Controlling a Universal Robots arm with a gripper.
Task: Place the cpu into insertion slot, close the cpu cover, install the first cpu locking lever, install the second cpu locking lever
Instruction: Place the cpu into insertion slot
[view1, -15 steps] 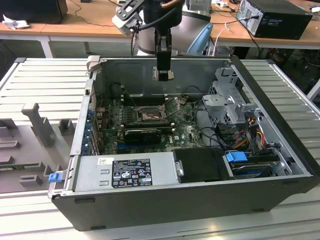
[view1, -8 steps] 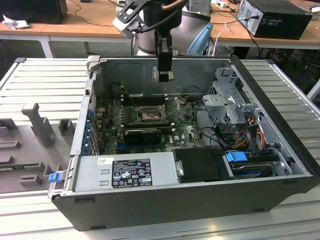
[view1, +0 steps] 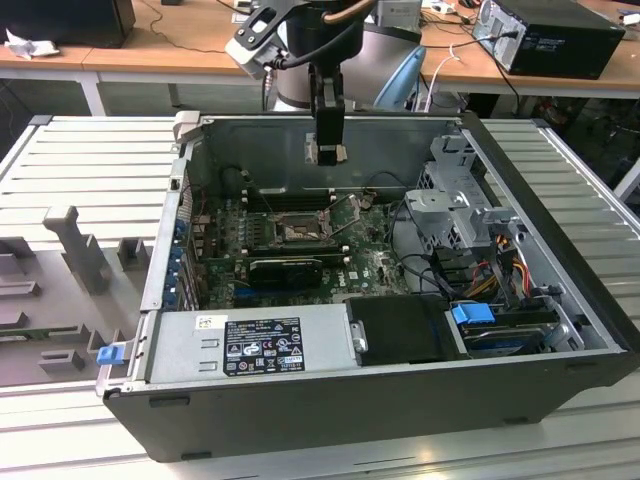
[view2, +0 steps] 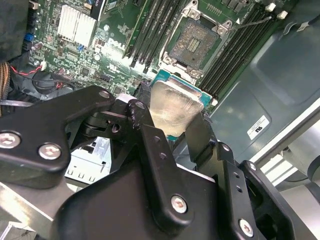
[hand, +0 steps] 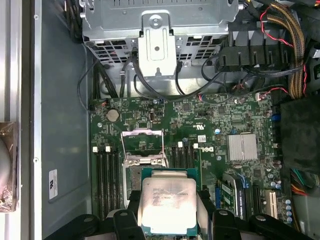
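Here, pinches the cpu between both fingers of the gripper; holds it flat, metal top toward the wrist; hovers above the slot, pin field bare; beyond the fingertips, cover tipped open.

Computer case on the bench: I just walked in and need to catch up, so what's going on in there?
A robot arm's gripper is shut on the cpu, holding it by its edges above the motherboard inside the open computer case. The insertion slot lies bare close to the chip, its pin field exposed, and the cpu cover looks swung up. The cpu is not yet seated.
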